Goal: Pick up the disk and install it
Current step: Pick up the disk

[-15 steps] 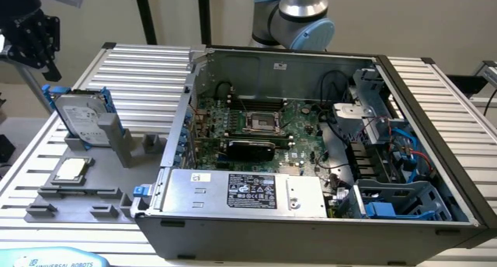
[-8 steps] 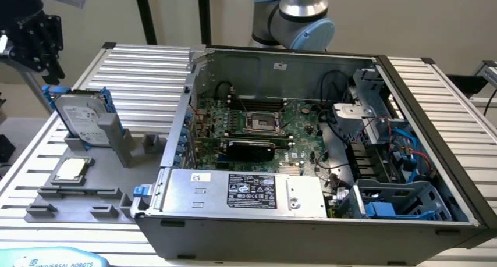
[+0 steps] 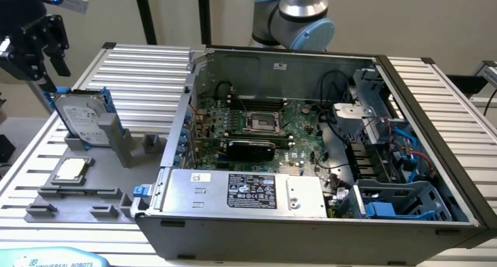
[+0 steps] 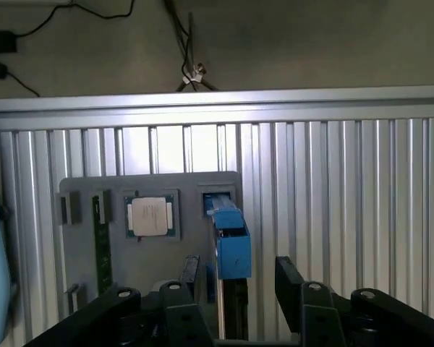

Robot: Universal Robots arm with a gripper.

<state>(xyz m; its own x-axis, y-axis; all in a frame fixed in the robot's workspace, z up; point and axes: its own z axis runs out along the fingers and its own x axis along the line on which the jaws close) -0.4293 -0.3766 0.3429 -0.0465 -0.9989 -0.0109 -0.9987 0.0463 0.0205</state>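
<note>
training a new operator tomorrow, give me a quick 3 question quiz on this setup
1. True or false: the disk lies flat inside the computer case.
2. The gripper is: A) shut on the disk B) open above the disk C) inside the case.
3. What lies flat on the grey tray beside the disk?
Key: 1 false; 2 B; 3 the square chip.
</note>
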